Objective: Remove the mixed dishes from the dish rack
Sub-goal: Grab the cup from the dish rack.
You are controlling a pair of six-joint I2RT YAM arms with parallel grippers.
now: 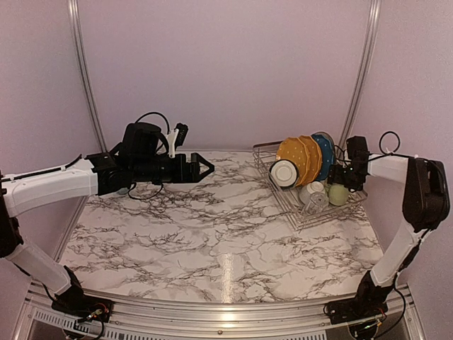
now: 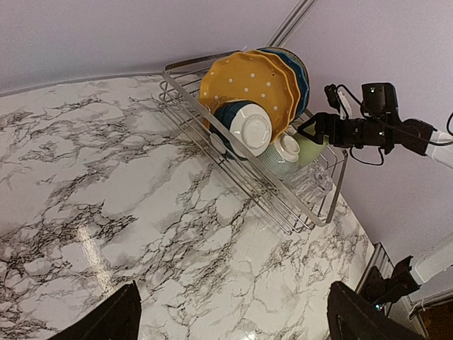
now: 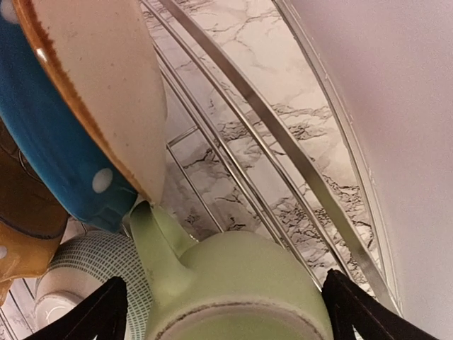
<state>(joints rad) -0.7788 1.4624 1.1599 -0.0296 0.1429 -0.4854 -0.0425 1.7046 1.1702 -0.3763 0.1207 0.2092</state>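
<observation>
1. Marble-veined tabletop (image 1: 212, 248) under plain lilac walls; the wire dish rack (image 1: 279, 193) sits at its far right corner, fully loaded.
2. Mustard-yellow dotted plates (image 2: 248, 81) stand on edge at the rack's far end. A blue dotted plate (image 3: 60, 159) with a cream face stands behind them, and a white bowl (image 2: 249, 127) leans in front.
3. Toward the rack's near end lie a ribbed light-blue mug (image 2: 283, 152), a pale-green mug (image 3: 248, 283) and a clear glass (image 2: 311, 184) (hard to make out through the wires).
4. The right claw (image 1: 341, 178) is spread wide with the pale-green mug between its fingers; it has not clamped on.
5. That mug looks like glazed ceramic, so I would expect it to be stiff, fairly weighty, slick and chippable. Its handle (image 3: 159, 241) reaches up to the blue plate's lower edge and seems to touch it.
6. The best hold is probably across the round body, well away from the handle. It should then be drawn out from the plates, not straight up (a knock could tip the stack).
7. The left claw (image 1: 205, 168) hangs open and empty, high above the tabletop a little left of centre and well apart from the rack.
</observation>
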